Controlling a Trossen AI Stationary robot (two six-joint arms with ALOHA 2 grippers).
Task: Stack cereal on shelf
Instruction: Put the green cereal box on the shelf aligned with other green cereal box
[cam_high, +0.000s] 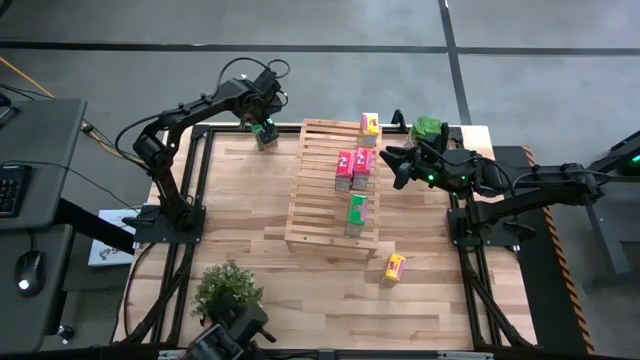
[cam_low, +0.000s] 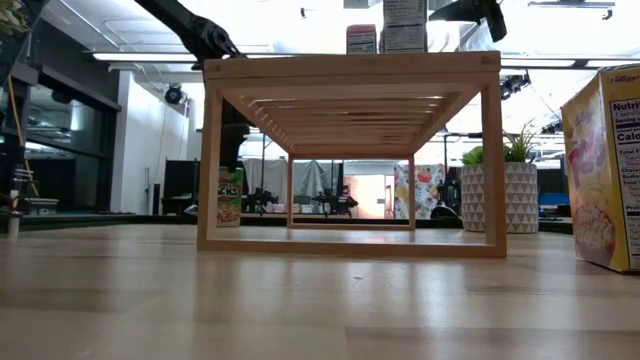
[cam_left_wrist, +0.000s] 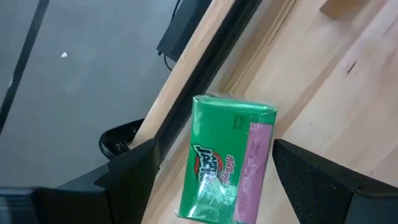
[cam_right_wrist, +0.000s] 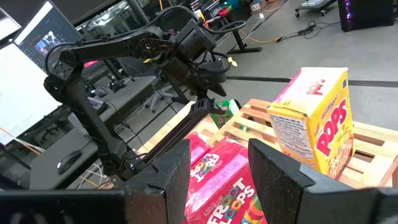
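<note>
Left gripper (cam_high: 265, 133) straddles green box (cam_left_wrist: 227, 160) — lettering wrist-view only

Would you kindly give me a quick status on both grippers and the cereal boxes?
Left gripper open around green cardboard cereal box on table. Right gripper open beside light-wood slatted rack. Yellow box still on table.

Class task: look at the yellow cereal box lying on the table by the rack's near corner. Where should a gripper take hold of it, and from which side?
Probably from above: the yellow cereal box stands alone on the tabletop, clear of the slatted rack. Fingers should close across its narrower width, on the two long side faces. The right gripper is the closer one.
</note>
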